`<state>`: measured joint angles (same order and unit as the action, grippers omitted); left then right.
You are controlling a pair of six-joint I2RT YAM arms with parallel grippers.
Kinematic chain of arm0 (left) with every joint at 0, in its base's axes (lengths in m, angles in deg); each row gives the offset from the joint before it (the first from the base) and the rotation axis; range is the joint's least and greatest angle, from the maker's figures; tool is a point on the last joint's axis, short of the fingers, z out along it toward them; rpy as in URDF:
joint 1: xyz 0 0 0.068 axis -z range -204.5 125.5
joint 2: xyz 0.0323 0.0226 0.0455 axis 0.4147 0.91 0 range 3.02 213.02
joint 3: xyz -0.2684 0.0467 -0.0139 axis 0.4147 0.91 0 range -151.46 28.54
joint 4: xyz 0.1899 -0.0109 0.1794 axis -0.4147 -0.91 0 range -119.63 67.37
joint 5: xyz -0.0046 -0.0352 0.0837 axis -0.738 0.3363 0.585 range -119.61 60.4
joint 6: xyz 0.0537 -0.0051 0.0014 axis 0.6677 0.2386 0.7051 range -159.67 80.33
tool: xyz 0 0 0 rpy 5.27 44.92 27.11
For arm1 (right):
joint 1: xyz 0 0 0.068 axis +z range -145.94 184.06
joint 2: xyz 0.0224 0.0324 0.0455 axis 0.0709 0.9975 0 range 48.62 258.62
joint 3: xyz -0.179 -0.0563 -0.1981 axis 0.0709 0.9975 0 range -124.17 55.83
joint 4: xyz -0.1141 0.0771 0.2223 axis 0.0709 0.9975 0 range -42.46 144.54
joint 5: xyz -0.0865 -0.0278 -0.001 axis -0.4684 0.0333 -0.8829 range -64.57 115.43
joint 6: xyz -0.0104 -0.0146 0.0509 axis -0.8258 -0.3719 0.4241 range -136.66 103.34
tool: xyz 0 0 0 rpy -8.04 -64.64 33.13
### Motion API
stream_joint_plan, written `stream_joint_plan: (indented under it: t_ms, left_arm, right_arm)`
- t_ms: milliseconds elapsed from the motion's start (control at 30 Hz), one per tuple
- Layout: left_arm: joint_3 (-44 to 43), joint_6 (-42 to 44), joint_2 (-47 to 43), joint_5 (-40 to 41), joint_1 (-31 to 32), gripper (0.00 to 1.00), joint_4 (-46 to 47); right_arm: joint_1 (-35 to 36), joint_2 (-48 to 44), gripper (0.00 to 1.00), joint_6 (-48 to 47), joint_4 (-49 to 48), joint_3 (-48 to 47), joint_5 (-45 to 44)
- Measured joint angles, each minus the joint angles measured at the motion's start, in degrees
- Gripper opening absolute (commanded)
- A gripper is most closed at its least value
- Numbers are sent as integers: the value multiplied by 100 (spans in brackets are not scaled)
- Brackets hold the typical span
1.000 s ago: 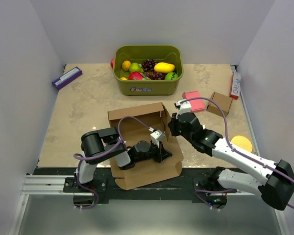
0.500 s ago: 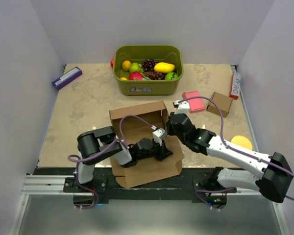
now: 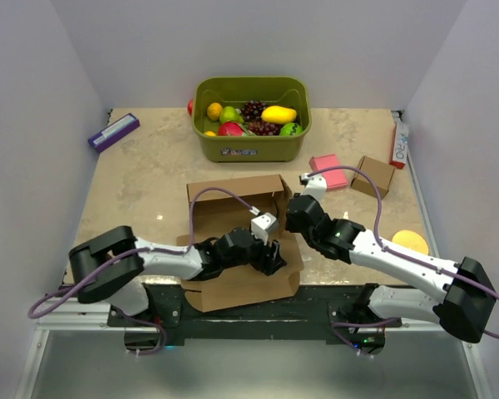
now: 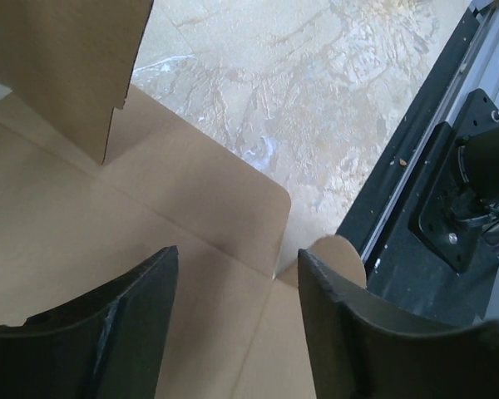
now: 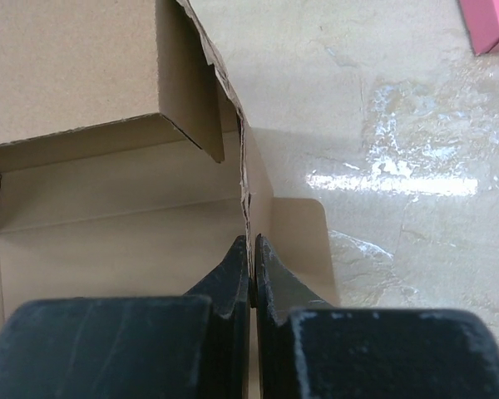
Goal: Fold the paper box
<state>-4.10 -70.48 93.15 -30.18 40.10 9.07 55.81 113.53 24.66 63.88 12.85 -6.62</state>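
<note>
The paper box point(image 3: 233, 193) lies half-formed at the table's near middle, its back wall raised and its front flap over the table edge. My left gripper point(image 3: 270, 264) hovers over the box floor point(image 4: 150, 208) near the front right corner. It point(image 4: 237, 253) is open, and between its fingers point(image 4: 108, 332) I see only bare cardboard. My right gripper point(image 3: 293, 218) is at the box's right side. In the right wrist view it point(image 5: 251, 243) is shut on the ragged upper edge of the upright right wall point(image 5: 243, 166).
A green bin of fruit point(image 3: 249, 148) stands behind the box. A pink block point(image 3: 327, 170) and a small cardboard box point(image 3: 373, 176) lie at the right, with an orange disc point(image 3: 410, 243) nearer. A purple item point(image 3: 114, 131) lies far left. The black rail point(image 4: 449, 166) runs along the near edge.
My left gripper has opened, and the left arm has swung low and stretched out from the left. My right gripper stays pinched on the right wall, barely moved.
</note>
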Motion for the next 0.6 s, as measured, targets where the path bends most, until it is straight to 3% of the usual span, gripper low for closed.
stream_joint_plan:
  t_ms: [300, 600]
  left_arm:
    - [190, -4, -2216, 426, 31, 84, -1967]
    - [-1980, 195, -2966, 946, -310, 89, -4684]
  right_arm:
    - [0, 9, 0, 96, 42, -11, -46]
    - [0, -13, 0, 181, 269, -50, -190]
